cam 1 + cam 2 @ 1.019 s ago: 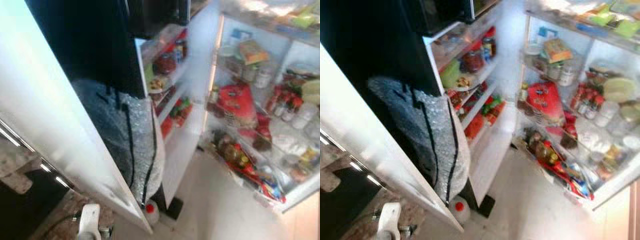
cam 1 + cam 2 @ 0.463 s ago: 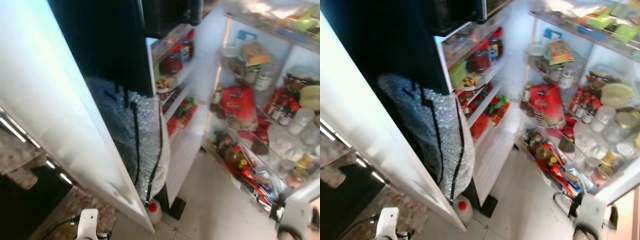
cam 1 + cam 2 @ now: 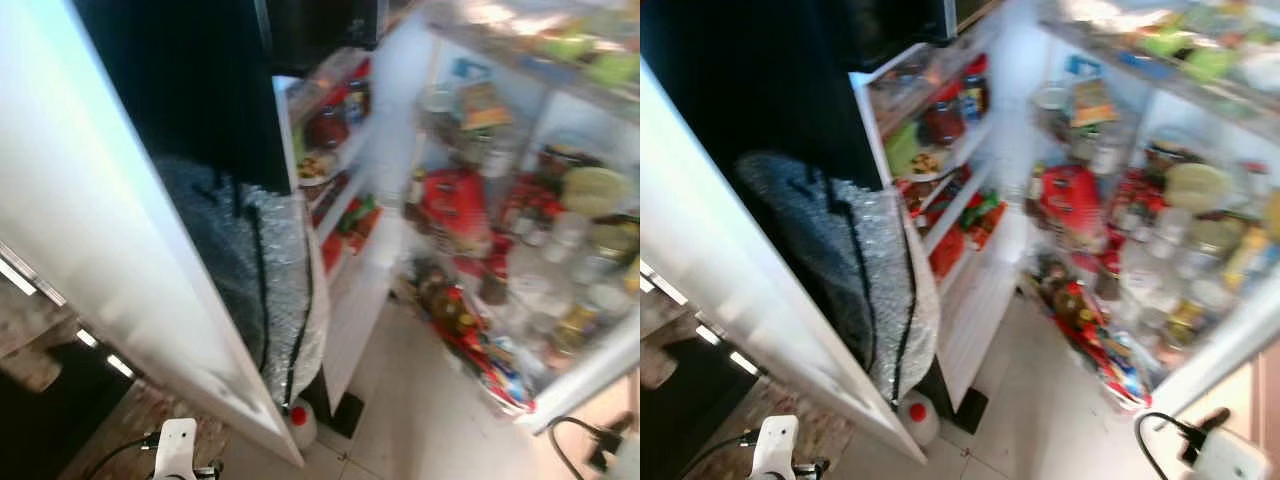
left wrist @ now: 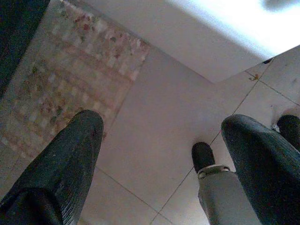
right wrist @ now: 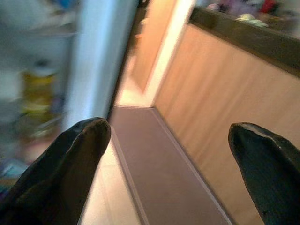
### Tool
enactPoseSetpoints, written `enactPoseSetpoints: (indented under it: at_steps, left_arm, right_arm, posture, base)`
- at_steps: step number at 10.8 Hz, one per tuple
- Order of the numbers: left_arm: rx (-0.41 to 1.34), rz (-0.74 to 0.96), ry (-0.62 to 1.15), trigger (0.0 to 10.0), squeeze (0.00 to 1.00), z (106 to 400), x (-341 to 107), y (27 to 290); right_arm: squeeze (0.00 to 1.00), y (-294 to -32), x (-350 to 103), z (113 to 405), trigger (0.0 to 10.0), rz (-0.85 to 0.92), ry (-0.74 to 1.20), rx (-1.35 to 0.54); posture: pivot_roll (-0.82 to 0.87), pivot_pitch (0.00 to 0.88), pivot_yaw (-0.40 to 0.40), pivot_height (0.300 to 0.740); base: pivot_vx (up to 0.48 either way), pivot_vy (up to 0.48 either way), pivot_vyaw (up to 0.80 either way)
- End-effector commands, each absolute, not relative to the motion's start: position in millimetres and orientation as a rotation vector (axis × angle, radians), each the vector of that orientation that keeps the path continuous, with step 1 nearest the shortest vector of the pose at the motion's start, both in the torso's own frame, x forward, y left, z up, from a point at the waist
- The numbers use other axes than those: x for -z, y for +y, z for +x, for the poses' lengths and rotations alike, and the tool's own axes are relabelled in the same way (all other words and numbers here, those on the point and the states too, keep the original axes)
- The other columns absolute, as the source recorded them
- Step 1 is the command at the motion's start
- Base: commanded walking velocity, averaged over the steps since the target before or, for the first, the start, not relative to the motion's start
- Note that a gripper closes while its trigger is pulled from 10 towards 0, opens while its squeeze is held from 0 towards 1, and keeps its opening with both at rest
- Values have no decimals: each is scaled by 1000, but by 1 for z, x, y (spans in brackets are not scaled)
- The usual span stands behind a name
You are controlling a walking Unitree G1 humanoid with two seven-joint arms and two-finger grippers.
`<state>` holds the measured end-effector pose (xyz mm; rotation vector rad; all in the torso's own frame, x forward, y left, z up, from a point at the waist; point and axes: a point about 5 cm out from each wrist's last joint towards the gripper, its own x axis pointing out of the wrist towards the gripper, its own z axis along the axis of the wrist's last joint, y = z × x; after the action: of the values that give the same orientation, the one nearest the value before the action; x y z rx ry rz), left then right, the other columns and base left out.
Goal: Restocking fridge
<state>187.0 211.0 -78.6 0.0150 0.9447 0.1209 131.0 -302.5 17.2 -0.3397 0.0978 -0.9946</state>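
The fridge stands open before me, its shelves (image 3: 520, 215) crowded with jars, bottles and a red packet (image 3: 452, 205). The open door (image 3: 345, 175) carries racks of jars and red packs. Both arms hang low: the left arm (image 3: 176, 450) at the lower left, the right arm (image 3: 1220, 455) at the lower right by the fridge's bottom corner. In the left wrist view my left gripper (image 4: 164, 126) is open over floor tiles, holding nothing. My right gripper (image 5: 168, 131) is open too, empty, facing a wooden cabinet front.
A silver bubble-wrap bag (image 3: 265, 280) leans against the door's outer side, and a white bottle with a red cap (image 3: 300, 420) stands on the floor below it. A white panel (image 3: 90, 230) and stone counter (image 3: 35, 350) lie to my left. A patterned rug (image 4: 70, 79) covers the floor.
The whole picture has swung a little and blurred, so the camera is moving. The right arm came into view at the lower right and has now risen.
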Motion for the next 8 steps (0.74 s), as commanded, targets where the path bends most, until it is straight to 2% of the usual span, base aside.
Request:
enactPoseSetpoints:
  at_steps: [1,2,5,8]
  left_arm:
    - [-140,22,967,10000,0,182,80,215]
    - [-136,26,966,10000,0,182,80,215]
    - [-135,25,964,10000,0,182,80,216]
    - [-133,27,967,10000,0,181,80,217]
  right_arm:
    - [0,-306,-25,128,10000,-351,77,1046]
    - [0,-316,-38,123,10000,-380,59,1120]
    - [0,-327,-58,131,10000,-374,16,1166]
    - [0,-324,-60,147,10000,-343,14,1136]
  posture:
    - [-260,0,123,740]
    - [-265,0,126,740]
    - [-261,0,124,740]
    - [-250,0,124,740]
  base:
    - [0,0,0]
    - [0,0,0]
    - [0,0,0]
    - [0,0,0]
